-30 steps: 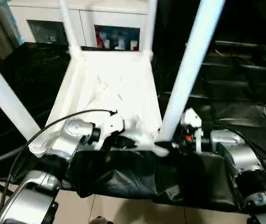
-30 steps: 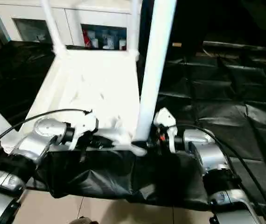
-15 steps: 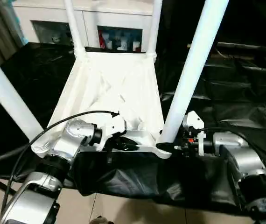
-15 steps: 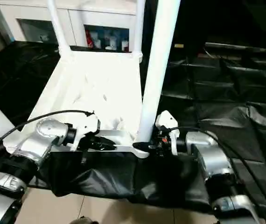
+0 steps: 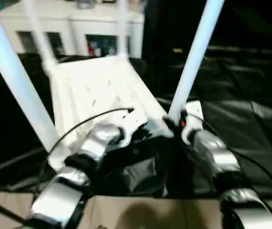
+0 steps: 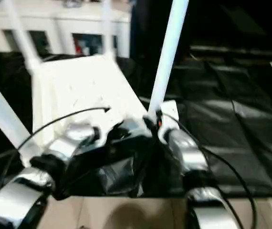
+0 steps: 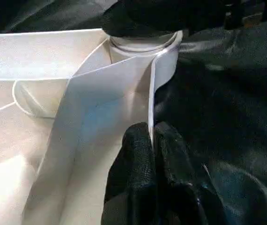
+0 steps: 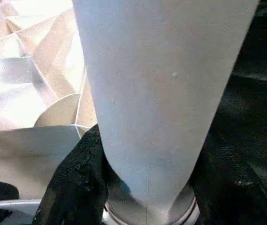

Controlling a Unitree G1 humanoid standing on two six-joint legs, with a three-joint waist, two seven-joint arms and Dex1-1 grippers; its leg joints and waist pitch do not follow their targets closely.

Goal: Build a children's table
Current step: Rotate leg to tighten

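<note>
**Upside-down kids' table, both grippers clamped on near the front corner**

So the children's table (image 5: 98, 90) is lying flipped over on the black-draped work table (image 5: 250, 114), ribbed underside facing up, sitting left of centre in the head camera frames. All four white legs are poking upward: two thin-looking ones at the far end near the top of the frame, one fat one (image 5: 16, 81) cutting across the left side, and the near right leg (image 5: 193, 57) running from the top edge down to the middle of the frame.

The left gripper (image 7: 152, 140) comes in from lower left. In its wrist view the two black fingers (image 7: 133, 159) are pressed together with the thin white edge of the tabletop rim pinched between them, right by the round corner socket (image 7: 143, 44) where a leg is seated.

The right gripper (image 8: 145, 187) is at the base of that near right leg, just right of centre in the head views. In its wrist view the black fingers (image 8: 77, 183) sit on either side of the tube, hugging it right above the socket collar, so it's gripping the leg.

Behind the work table, at the top left of the frame, is a white cabinet (image 5: 78, 28) with glass doors. A strip of light floor (image 5: 141, 214) shows along the bottom edge
</note>
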